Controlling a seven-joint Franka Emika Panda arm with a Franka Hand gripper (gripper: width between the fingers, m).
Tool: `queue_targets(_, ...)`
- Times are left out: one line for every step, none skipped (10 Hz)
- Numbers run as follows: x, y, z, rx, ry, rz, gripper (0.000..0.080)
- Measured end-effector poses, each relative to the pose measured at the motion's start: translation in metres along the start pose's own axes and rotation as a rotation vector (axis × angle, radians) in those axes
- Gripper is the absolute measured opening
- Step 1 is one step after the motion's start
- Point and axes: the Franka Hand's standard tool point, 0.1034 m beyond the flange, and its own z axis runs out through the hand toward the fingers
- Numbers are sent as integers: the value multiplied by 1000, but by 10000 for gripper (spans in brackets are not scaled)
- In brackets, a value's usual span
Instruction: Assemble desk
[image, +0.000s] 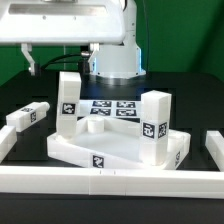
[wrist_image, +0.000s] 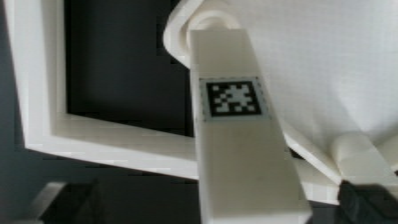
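The desk panel (image: 120, 152) lies flat on the black surface. Two legs stand upright on it, one at the exterior view's left (image: 68, 102) and one at the right (image: 153, 125). A third leg (image: 30, 116) lies loose to the left of the panel. In the wrist view a tagged leg (wrist_image: 231, 120) runs from the panel (wrist_image: 338, 80) back between the fingers of my gripper (wrist_image: 222, 205). The dark fingertips (wrist_image: 365, 198) stand apart on either side of it, open and not clamping it. The exterior view shows my arm (image: 70, 22) across the top, and the jaws below it.
The marker board (image: 110, 107) lies behind the panel, in front of my arm's base (image: 118, 62). Long white rails (image: 110, 181) frame the black surface at the front and at the exterior view's right (image: 214, 150). A rail (wrist_image: 107, 130) also lies beside the panel in the wrist view.
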Motion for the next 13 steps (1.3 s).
queue_targets(-1,-1,2,0,-4,3,648)
queue_targets(-2,-4,3,10,-22,4,648)
queue_targets(-3,-4,4,8,-22,5,648)
queue_targets(-8,-6,13,14,-46,6,648)
queue_targets(-8,-11,17,36,-103,3,648)
queue_targets(-6,-14,18,59,-173,-4,648)
queue_targets(-3,-15,20,81,-227,-15,648)
queue_targets(0,-17,21,87,-235,-13,648)
queue_targets(0,-16,21,87,-235,-13,648)
queue_targets(-1,-16,21,87,-236,-13,648)
queue_targets(3,-13,22,68,-222,-14,648)
queue_targets(12,-8,23,22,-186,-17,648)
queue_targets(23,-8,24,-28,-141,-18,648)
